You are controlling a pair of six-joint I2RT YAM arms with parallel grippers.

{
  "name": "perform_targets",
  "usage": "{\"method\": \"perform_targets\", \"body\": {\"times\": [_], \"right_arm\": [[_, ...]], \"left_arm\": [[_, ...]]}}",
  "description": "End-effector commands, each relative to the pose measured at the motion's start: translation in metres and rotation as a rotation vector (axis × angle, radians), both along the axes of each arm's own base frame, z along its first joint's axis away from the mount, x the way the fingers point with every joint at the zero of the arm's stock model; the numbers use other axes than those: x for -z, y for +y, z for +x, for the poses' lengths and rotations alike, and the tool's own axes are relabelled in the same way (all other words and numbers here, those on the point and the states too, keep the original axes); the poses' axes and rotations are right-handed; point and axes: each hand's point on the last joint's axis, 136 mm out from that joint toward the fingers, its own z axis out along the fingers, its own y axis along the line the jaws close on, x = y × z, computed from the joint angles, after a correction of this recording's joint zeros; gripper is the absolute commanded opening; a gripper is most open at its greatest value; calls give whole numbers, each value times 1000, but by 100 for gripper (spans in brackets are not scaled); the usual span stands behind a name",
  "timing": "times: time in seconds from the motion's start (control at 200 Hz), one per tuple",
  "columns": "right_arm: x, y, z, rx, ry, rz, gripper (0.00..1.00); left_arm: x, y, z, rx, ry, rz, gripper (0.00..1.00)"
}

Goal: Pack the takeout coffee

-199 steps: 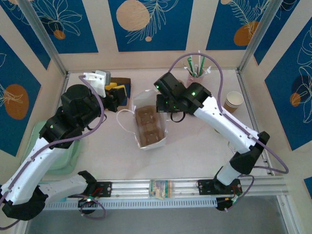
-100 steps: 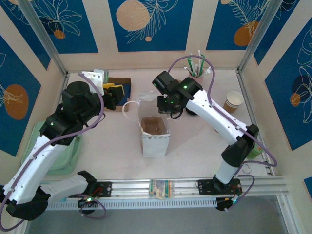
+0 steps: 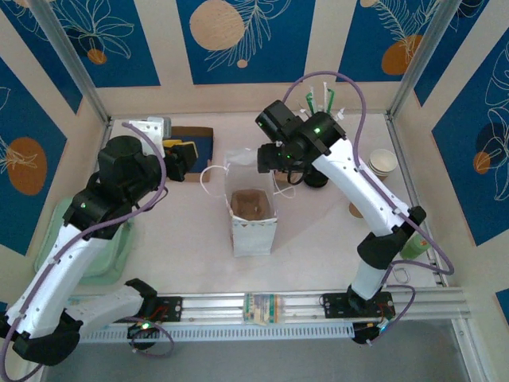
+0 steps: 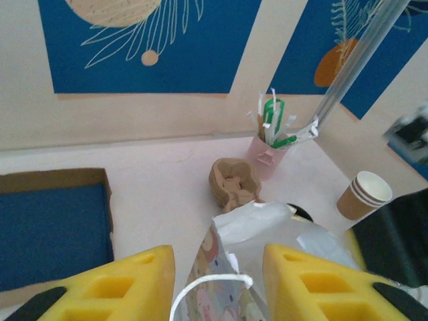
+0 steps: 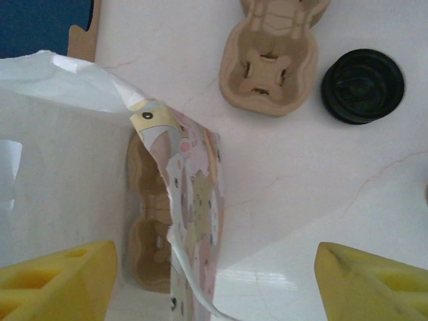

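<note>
A white bag (image 3: 253, 231) stands open on the bench (image 3: 318, 239), carrier (image 3: 248, 203) seated inside to steady a cup, as the right jaws hang wide over its rim, the left jaws part-open beside its handle (image 3: 208, 181), and what looks like a loose black cup lid sits just behind.

Back wall (image 3: 163, 95) was cream, hung with deep blue panels (image 3: 270, 56) carrying white leaf line-drawings and orange-tan discs. Left wall (image 3: 32, 151) and right wall (image 3: 477, 143) had same pattern. Slim metal posts (image 3: 71, 64) slanted up from both far corners. Tabletop (image 3: 318, 231) was pale pinkish white with faint marbled veins and soft patch of glare. Aluminium rail (image 3: 215, 302) ran along near edge, grey floor (image 3: 318, 354) beyond it. Light was even and diffuse, shadows soft.
</note>
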Motion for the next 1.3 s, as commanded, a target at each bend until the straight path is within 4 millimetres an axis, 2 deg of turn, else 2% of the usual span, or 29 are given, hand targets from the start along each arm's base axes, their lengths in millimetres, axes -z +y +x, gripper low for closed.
{"method": "perform_targets", "body": {"times": [0.0,0.095,0.2,0.345,0.395,0.42,0.555,0.68,0.765,0.936,1.191,1.296], "right_arm": [[-17,-32,-10,29,-16,-70,79],[-24,-56,-8,89,-31,-81,82],[-20,-90,-1,183,-22,-82,83],[1,-139,2,345,20,-32,85],[6,-151,1,392,21,10,90],[9,-157,0,415,23,40,100],[29,-188,-3,550,41,182,99],[52,-228,-11,691,69,141,99],[70,-246,-17,790,99,142,99],[99,-254,-18,887,174,193,99],[136,-258,3,909,257,183,100],[146,-263,4,925,275,142,100]], "left_arm": [[12,3,1,-3,39,-35,41],[28,3,5,-2,85,-45,40],[48,0,7,4,135,-53,40],[69,-2,8,10,181,-50,41],[73,-2,8,11,189,-47,41],[76,-2,8,12,193,-44,41],[84,-2,10,14,205,-42,41],[91,-7,13,28,218,-61,41],[97,-9,15,33,229,-68,41],[104,-11,17,38,245,-73,41],[110,-11,17,35,262,-86,41],[111,-9,16,28,263,-84,41]]}}
